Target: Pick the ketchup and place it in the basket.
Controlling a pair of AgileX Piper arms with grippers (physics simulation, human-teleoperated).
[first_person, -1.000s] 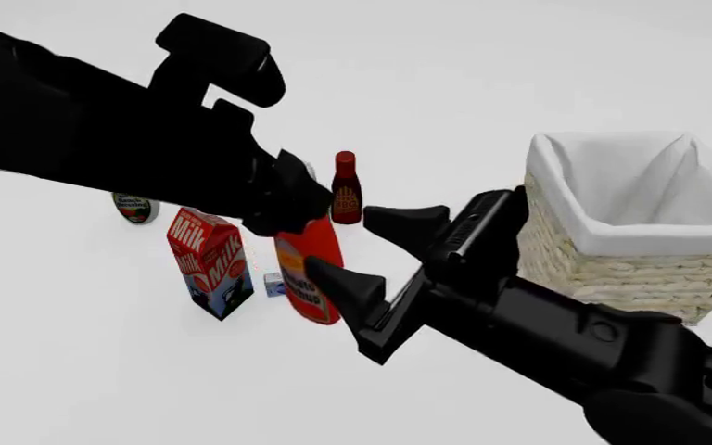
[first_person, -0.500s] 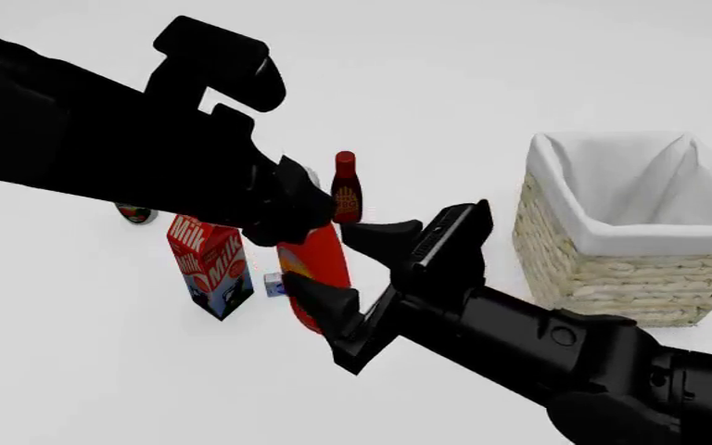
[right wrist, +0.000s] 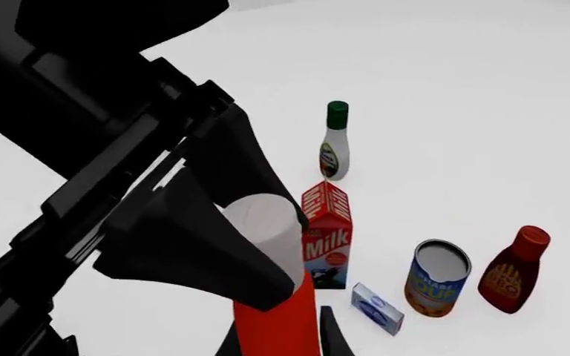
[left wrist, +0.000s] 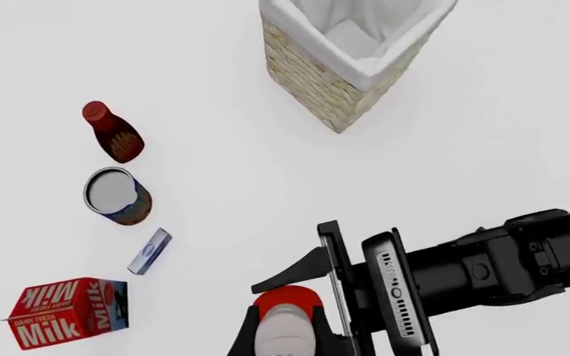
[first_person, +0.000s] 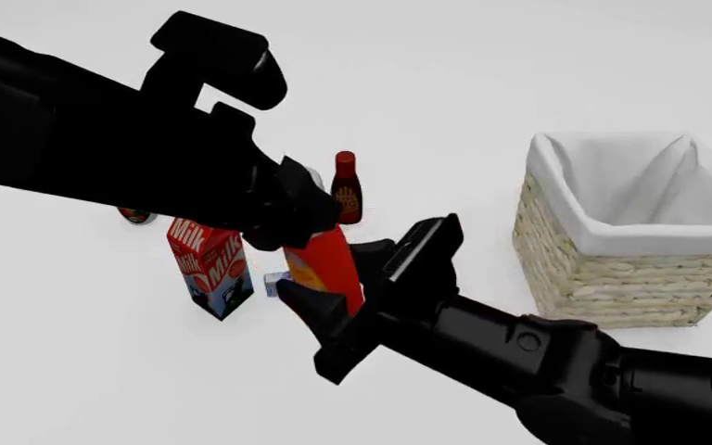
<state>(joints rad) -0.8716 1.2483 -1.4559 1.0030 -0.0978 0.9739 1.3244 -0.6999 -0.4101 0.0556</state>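
Note:
The ketchup (first_person: 326, 263), a red-orange bottle with a white cap (right wrist: 263, 221), is held tilted in the air to the right of the milk carton. My left gripper (first_person: 297, 222) comes from above and is shut on the cap; the left wrist view looks straight down on the cap (left wrist: 285, 331). My right gripper (first_person: 335, 271) is open, and its two fingers straddle the red body (right wrist: 283, 319) without closing on it. The bottle's base is hidden behind the right arm. The basket (first_person: 591, 271), woven with a white lining, stands to the right, apart from both arms; it also shows in the left wrist view (left wrist: 315, 83).
A milk carton (first_person: 208, 271) stands just left of the ketchup, with a small blue box (first_person: 273, 284) between them. A dark-red bottle (first_person: 346, 190) stands behind. A tin can (right wrist: 438, 279) and a white bottle with a green cap (right wrist: 335, 150) are nearby.
My right gripper has moved left and forward until its open fingers sit on either side of the ketchup. The ketchup, held by the left gripper, has shifted slightly right.

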